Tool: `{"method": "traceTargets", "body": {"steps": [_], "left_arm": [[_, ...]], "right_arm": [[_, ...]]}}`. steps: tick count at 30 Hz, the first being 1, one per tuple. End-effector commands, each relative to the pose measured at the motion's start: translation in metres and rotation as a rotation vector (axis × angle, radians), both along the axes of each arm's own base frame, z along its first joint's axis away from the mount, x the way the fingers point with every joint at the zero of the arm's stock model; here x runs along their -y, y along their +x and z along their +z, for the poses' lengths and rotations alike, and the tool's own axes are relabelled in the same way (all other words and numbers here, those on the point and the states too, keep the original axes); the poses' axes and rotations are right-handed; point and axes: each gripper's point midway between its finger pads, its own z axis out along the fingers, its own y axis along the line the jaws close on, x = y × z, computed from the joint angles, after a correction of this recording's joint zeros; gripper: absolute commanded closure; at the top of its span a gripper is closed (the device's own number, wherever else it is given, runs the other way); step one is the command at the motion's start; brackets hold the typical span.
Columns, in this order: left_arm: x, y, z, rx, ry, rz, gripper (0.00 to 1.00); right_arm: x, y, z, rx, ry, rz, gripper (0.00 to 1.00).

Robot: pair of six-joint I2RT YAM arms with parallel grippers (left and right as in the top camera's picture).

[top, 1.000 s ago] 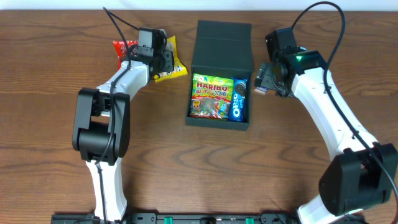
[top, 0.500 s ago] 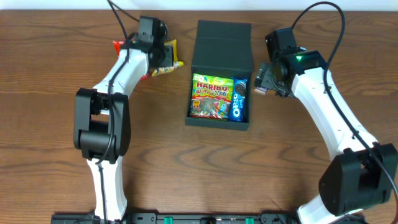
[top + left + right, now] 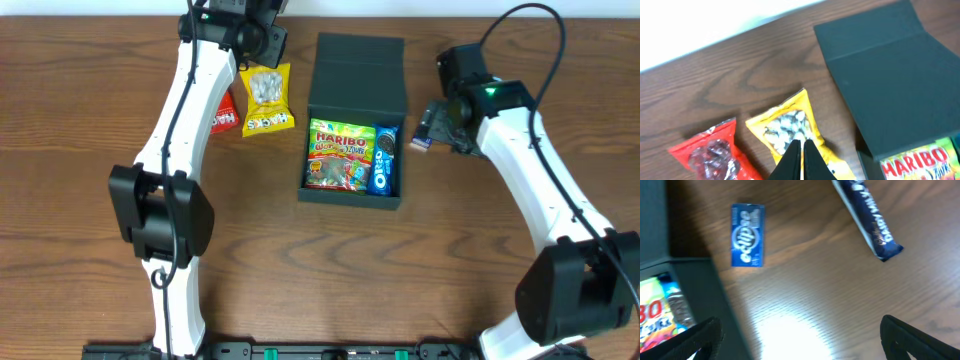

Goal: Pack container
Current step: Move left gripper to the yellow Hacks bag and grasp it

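The dark teal container (image 3: pixel 350 197) stands mid-table with its flap lid (image 3: pixel 358 68) open toward the back. Inside lie a Haribo bag (image 3: pixel 338 153) and a blue Oreo packet (image 3: pixel 383 158). My left gripper (image 3: pixel 262 40) is shut and empty, raised above a yellow snack packet (image 3: pixel 266 100). In the left wrist view its fingertips (image 3: pixel 801 150) hang over that packet (image 3: pixel 785 125), with the lid (image 3: pixel 890 75) to the right. My right gripper (image 3: pixel 800 340) is open and empty over bare table beside the container's right wall (image 3: pixel 690 280).
A red snack packet (image 3: pixel 222 115) lies left of the yellow one, partly under my left arm, and also shows in the left wrist view (image 3: pixel 710 155). A blue Eclipse gum box (image 3: pixel 747 235) and a dark blue Dairy Milk bar (image 3: pixel 867 217) lie right of the container.
My left arm has lifted and swung toward the back edge, uncovering the yellow packet, which lies flat on the table. My right gripper has shifted slightly to the right.
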Motion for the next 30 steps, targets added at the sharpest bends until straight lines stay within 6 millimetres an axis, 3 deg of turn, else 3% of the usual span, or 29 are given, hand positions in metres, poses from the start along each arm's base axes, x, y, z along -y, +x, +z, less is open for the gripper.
{"method": "traceTargets", "body": {"steps": [1,4,5,6,7,11,14,19,25,30], "left_arm": [[0.003,-0.013,0.055,0.108,0.021,-0.064,0.94],[0.001,-0.018,0.064,0.111,0.003,-0.033,0.93],[0.0,-0.017,0.061,0.099,-0.007,-0.012,0.65],[-0.002,-0.016,0.055,0.084,-0.014,0.004,0.31],[-0.004,-0.015,0.044,0.056,-0.022,0.026,0.14],[-0.008,-0.009,-0.008,-0.062,-0.033,0.09,0.05],[-0.008,-0.004,-0.062,-0.173,-0.037,0.14,0.05],[-0.009,-0.002,-0.122,-0.284,-0.035,0.199,0.05],[-0.022,-0.001,-0.155,-0.355,-0.063,0.386,0.05],[-0.022,0.0,-0.17,-0.372,-0.06,0.393,0.05]], "right_arm": [[0.016,-0.003,0.004,-0.002,-0.007,-0.029,0.01],[0.026,-0.005,0.003,-0.012,-0.008,-0.053,0.01],[0.027,-0.005,0.003,-0.012,-0.008,-0.056,0.01],[0.028,-0.005,0.003,-0.012,-0.008,-0.058,0.01],[0.028,-0.005,0.003,-0.012,-0.008,-0.059,0.01],[0.028,-0.006,0.003,-0.015,-0.008,-0.059,0.01],[0.028,-0.006,0.003,-0.015,-0.008,-0.059,0.01],[0.028,-0.006,0.003,-0.015,-0.009,-0.059,0.01],[0.029,-0.006,0.003,-0.015,-0.008,-0.059,0.01],[0.028,-0.006,0.003,-0.015,-0.008,-0.059,0.01]]}}
